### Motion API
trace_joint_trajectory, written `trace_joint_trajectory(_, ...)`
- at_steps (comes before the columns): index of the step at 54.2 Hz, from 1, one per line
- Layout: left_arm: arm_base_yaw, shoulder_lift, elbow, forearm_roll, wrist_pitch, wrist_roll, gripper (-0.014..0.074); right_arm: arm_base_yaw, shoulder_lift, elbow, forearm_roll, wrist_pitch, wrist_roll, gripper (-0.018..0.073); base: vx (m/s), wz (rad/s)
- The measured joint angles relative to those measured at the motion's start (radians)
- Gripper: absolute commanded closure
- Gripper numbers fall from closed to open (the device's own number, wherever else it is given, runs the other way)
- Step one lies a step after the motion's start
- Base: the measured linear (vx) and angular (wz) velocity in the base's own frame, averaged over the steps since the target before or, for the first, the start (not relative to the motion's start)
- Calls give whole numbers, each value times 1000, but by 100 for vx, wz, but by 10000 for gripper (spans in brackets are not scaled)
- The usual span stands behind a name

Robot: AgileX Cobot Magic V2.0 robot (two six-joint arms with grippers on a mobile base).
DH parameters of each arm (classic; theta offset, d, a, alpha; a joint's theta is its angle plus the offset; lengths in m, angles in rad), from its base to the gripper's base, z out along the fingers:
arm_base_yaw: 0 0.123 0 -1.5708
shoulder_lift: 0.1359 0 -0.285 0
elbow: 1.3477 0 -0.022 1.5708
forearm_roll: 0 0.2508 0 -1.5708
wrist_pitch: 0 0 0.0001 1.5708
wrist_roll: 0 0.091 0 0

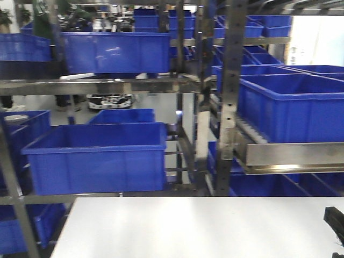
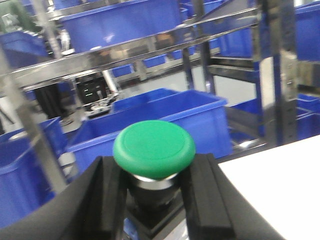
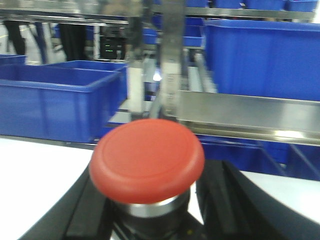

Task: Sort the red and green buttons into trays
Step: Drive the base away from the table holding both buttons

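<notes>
**A:** Left claw, state?

**B:** Left claw (image 2: 155, 192) clenched on the green button (image 2: 154, 147). Black fingers (image 2: 107, 195) sit against either side of its dark base. The round cap stands upright, just above the fingertips.

**A:** Where's the counter from there?

**B:** The white counter (image 2: 280, 170) lies below and to the right of that claw. Blue crates (image 2: 150, 120) sit ahead of it, beyond the counter edge, on a metal rack (image 2: 272, 75).

**A:** Right claw?

**B:** Right claw (image 3: 150, 212) grasping the red button (image 3: 147, 155) the same way, one finger on each flank of the base. A silver collar shows under the cap. The cap sits upright and fills the gap between the fingers.

**A:** Surroundings on that side?

**B:** Counter below the claw on both sides. More blue crates ahead, one low to the left and one higher to the right on a steel shelf.

**A:** Anything in the front view?

**B:** Bare counter top with the rack and crates behind. A dark shape shows at the lower right edge, too cropped to tell what it is. Neither button shows in that view.
</notes>
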Motion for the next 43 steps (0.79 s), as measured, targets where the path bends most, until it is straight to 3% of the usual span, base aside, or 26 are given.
trace_joint_trajectory(43, 0, 0, 0, 0, 7, 0, 596, 0, 0, 0, -2, 1, 0, 557, -14, 68)
